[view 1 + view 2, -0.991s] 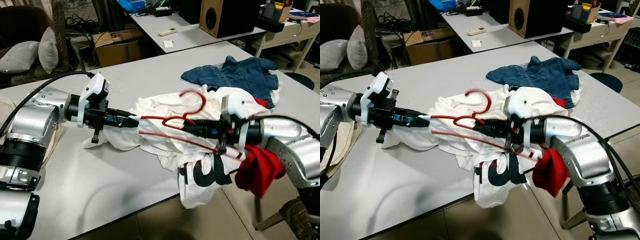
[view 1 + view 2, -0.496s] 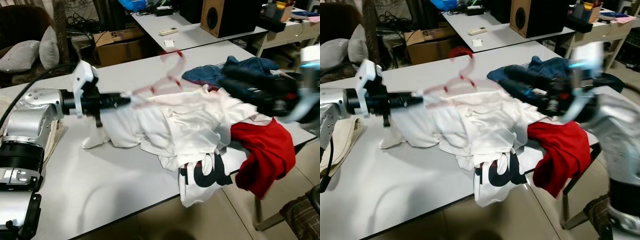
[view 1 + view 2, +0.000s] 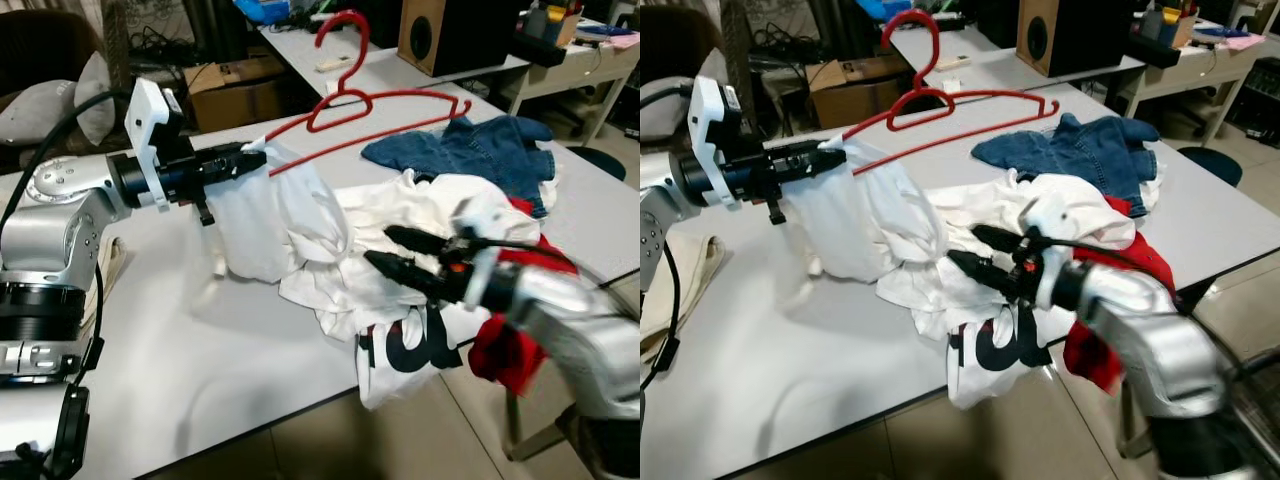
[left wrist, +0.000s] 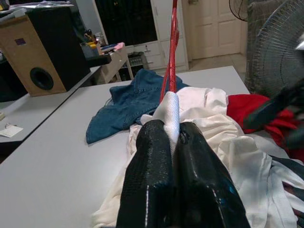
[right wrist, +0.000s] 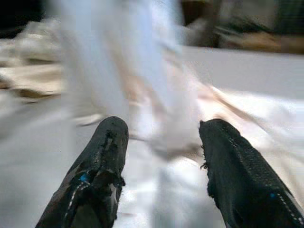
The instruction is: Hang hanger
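Two grippers: I see both over the grey table [image 3: 200, 360].
Left gripper [image 3: 250, 158]: fingers pinched together on the red wire hanger [image 3: 375, 100] and a fold of white cloth [image 3: 270, 215].
Hanger position: raised above the table, cloth hanging beneath it.
Right gripper [image 3: 385, 250]: fingers spread apart, gripping nothing, above the white garment pile [image 3: 400, 215].
Behind: blue denim garment [image 3: 470, 150].

Grey table [image 3: 200, 350], tiled floor [image 3: 400, 450], second desk behind with wooden speaker [image 3: 425, 35], cardboard box [image 3: 235, 95].
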